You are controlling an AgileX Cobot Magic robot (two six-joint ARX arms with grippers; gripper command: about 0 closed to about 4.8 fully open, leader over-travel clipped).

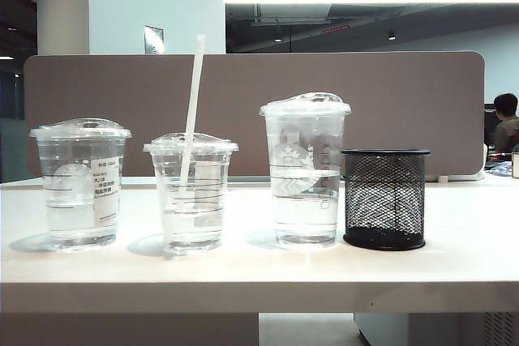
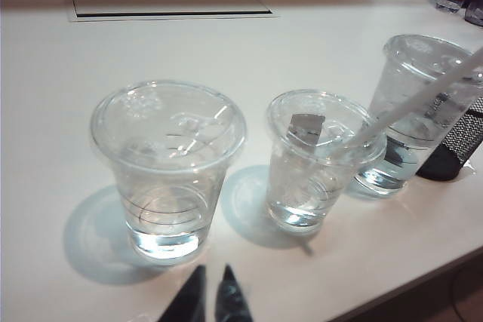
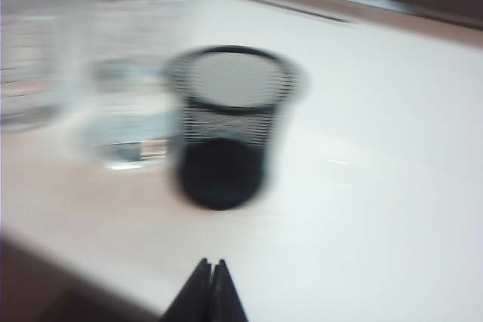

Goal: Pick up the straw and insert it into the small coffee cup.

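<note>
The small coffee cup (image 1: 193, 192), clear with a domed lid, stands between two taller clear cups. The white straw (image 1: 192, 95) leans in it through the lid, its top far above every cup. In the left wrist view the small coffee cup (image 2: 321, 160) holds the straw (image 2: 423, 96), which slants away over the tallest cup. My left gripper (image 2: 213, 271) hangs shut and empty near the table's front edge, just short of the mid-height cup. My right gripper (image 3: 212, 264) is shut and empty, in front of the black mesh holder. Neither gripper shows in the exterior view.
A mid-height labelled cup (image 1: 81, 184) stands left of the small one and the tallest cup (image 1: 305, 172) to its right. A black mesh pen holder (image 1: 384, 198) sits beside the tallest cup. A grey partition (image 1: 389, 103) backs the white table (image 1: 454, 265).
</note>
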